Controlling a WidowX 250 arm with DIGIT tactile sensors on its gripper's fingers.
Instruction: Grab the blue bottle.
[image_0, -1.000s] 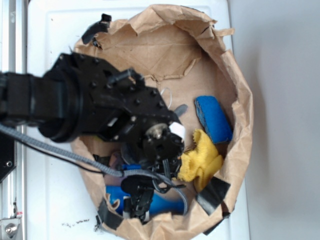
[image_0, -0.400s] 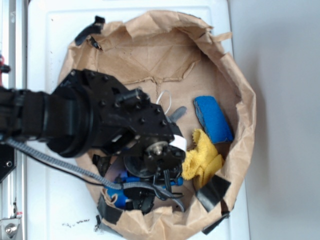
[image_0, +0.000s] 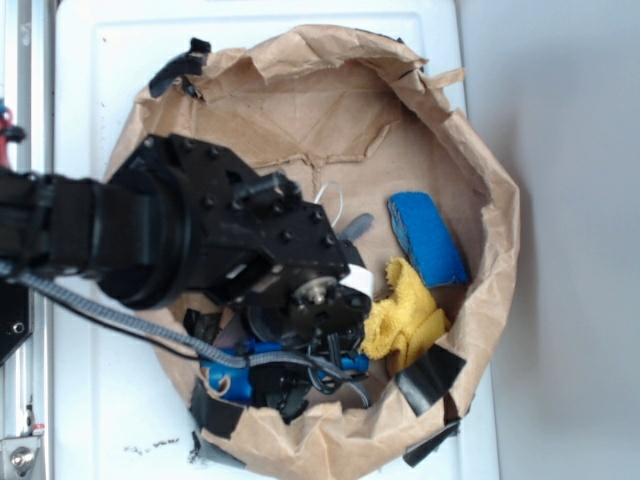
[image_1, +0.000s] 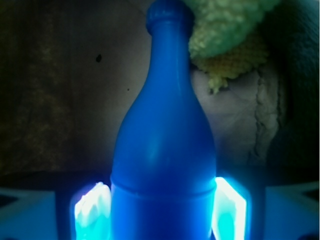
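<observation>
The blue bottle (image_1: 162, 150) fills the middle of the wrist view, neck and cap pointing away from the camera. My gripper (image_1: 161, 200) has one glowing pad on each side of the bottle's wide body, and both fingers (image_1: 90, 210) press against it. From the exterior view the black arm covers most of the bottle (image_0: 225, 380); only small blue patches show under the gripper (image_0: 290, 385) near the bag's lower rim.
A crumpled brown paper bag (image_0: 330, 120) lies open on the white table (image_0: 100, 60) and holds everything. Inside are a yellow knitted toy (image_0: 405, 315), close to the bottle's cap, a flat blue block (image_0: 428, 238) and black tape patches (image_0: 430, 375).
The gripper has closed on the bottle, which it already partly hid before. The bag's rim has shifted slightly.
</observation>
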